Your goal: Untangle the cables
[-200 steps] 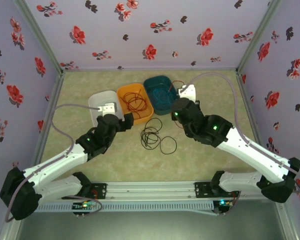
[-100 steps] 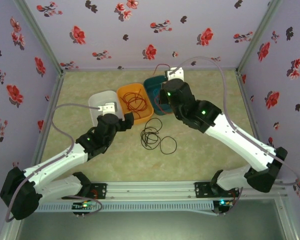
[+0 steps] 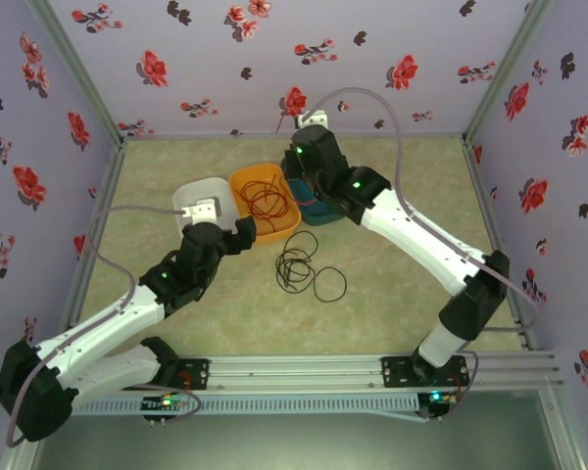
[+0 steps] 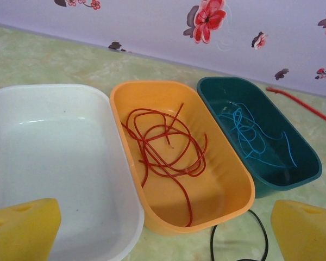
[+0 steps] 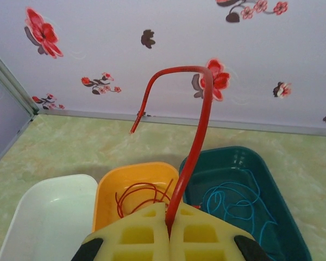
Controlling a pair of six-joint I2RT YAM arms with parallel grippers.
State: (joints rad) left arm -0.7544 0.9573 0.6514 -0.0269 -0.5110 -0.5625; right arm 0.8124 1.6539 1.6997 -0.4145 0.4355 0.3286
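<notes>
- Sorting the red cable [image 5: 198, 125] into the orange bin [image 5: 106, 198] is seemingly the step underway; the right tool [image 5: 168, 220] is clenching it above the bins.
- The held stretch is rising upright, then arching over, tip pointing down-left.
- The left tool [image 4: 165, 234] is hanging released; the next move is probably calling for lowering over orange and letting go.

Readable text: you find none in these views.
Walls [image 3: 274, 59]: flower print in red and dark, no letters for you.
Bins: the white bin [image 4: 54, 136], orange bin [image 4: 224, 185] and teal bin [image 4: 282, 182] are plain, no label you can read.
</notes>
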